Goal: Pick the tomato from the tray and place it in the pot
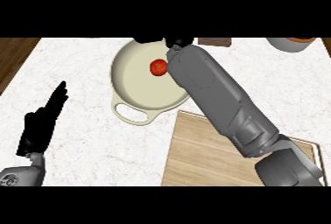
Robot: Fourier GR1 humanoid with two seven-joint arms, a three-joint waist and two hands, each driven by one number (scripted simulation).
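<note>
Grey forearm (213,96) hides most of the right robot hand (180,42) at the pot (139,89) rim; we cannot tell its state. Left robot hand (40,127) rests spread, empty.

Counter (84,131): white marble.
Pot (139,89): cream, upper middle.
Tray (200,159): wooden, lower right, just beside pot.
Grey bowl (290,44): far right corner.

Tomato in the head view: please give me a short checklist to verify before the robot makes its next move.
1. Tomato lies inside the pot: ok.
2. Tomato is off the tray: ok.
3. Right robot hand is apart from the tomato, at the pot's far rim: ok.
4. Right forearm is high enough above the pot's rim: cannot tell.
5. Left robot hand rests open at the view's left, away from the pot: ok.
</note>
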